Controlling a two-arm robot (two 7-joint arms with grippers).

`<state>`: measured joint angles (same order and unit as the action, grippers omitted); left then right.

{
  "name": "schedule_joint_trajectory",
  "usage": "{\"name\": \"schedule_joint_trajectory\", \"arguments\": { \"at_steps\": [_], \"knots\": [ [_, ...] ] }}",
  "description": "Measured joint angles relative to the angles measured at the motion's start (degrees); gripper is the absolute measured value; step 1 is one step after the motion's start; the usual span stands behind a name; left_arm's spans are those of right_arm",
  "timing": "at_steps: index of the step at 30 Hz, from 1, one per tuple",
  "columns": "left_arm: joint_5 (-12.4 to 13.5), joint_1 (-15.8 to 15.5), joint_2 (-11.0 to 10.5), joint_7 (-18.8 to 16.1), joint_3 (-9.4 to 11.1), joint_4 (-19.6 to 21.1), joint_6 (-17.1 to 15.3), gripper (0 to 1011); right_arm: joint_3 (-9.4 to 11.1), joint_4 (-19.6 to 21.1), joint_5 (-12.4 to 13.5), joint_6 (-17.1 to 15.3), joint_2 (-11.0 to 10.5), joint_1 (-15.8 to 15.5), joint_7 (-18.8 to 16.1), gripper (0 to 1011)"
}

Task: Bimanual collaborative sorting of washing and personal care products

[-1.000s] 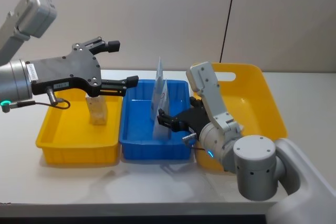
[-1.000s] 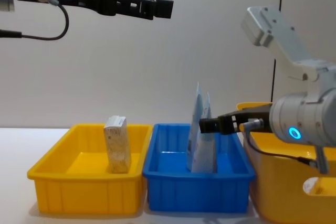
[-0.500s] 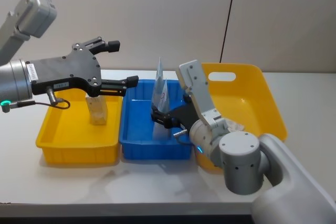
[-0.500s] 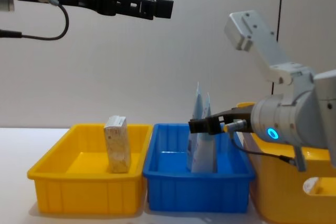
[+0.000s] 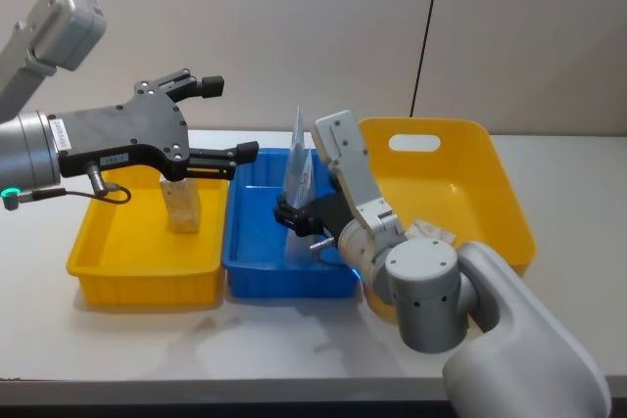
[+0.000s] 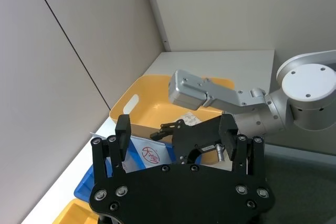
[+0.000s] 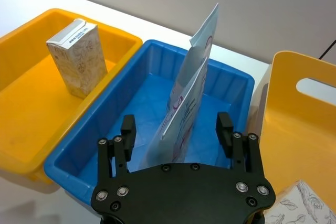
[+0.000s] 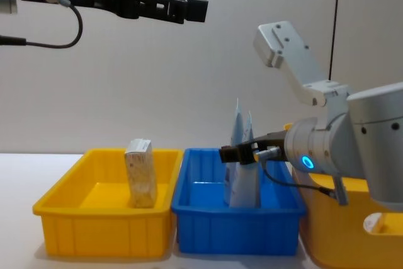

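Standing upright in the blue tray (image 5: 257, 263), the two pale-blue tubes (image 5: 299, 183) lean together near its middle, tips up. In the right wrist view they rise just ahead of the right pincer (image 7: 177, 128), whose fingers (image 7: 127, 127) are spread, one on either side of the tubes' base without touching (the tubes sit between them, a gap on each side). From the chest view that pincer (image 8: 230, 154) reaches in from 3 o'clock, level with the tubes' lower half.

At 9 o'clock from the tubes the beige pack (image 5: 180, 205) stands upright in the yellow tray (image 5: 103, 252), which touches the blue tray's side. Above it, well clear, hangs the left pincer (image 5: 227, 120), its fingers spread and holding nothing.

At 3 o'clock from the tubes sits the basket (image 5: 500, 198), touching the blue tray; a white marbled pack (image 7: 304, 206) lies inside it, near the right arm. All three containers rest on the white worktop (image 5: 294, 340).
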<state>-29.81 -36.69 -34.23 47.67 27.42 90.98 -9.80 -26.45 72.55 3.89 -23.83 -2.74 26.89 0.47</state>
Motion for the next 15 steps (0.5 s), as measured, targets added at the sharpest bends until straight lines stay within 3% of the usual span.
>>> {"name": "schedule_joint_trajectory", "arguments": {
  "at_steps": [3,15],
  "knots": [
    [0.0,0.0,0.0,0.0,0.0,0.0,0.0,1003,-0.07,-0.92,-0.2,0.2,0.41,0.47,0.18,812],
    [0.0,0.0,0.0,0.0,0.0,0.0,0.0,1003,-0.16,-2.27,-0.53,0.47,0.97,1.12,0.41,437]
  ]
}}
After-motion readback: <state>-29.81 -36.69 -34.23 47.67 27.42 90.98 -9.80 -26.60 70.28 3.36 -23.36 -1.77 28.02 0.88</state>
